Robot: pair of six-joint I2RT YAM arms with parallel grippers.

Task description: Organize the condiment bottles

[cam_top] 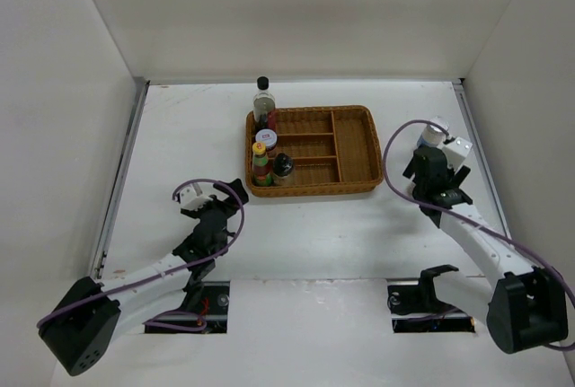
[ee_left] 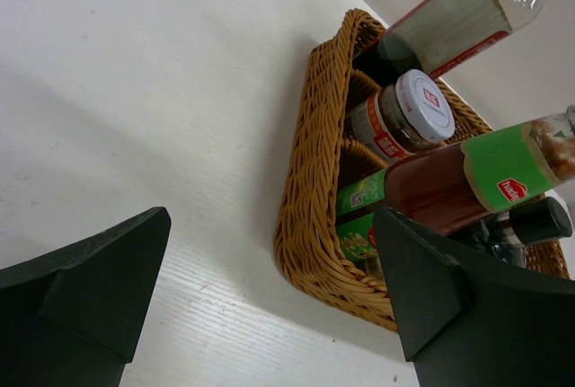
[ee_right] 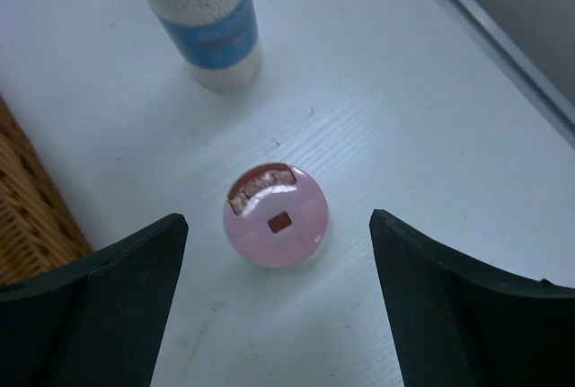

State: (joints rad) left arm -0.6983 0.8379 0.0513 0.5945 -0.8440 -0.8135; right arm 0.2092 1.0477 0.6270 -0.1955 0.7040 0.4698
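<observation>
Here the spread right hand (ee_right: 277, 225) hangs over the pink-capped shaker (ee_right: 276, 212), near a blurred blue label (ee_right: 216, 32).

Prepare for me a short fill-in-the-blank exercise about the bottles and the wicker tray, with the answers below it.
1. The shaker seen between the open right jaws has a ____ cap.
2. The bottle standing beyond it on the table carries a ____ label band.
3. The short jar in the wicker tray has a ____ lid.
4. The left jaws are open and hold ____.
Answers: pink; blue; white; nothing.
</observation>
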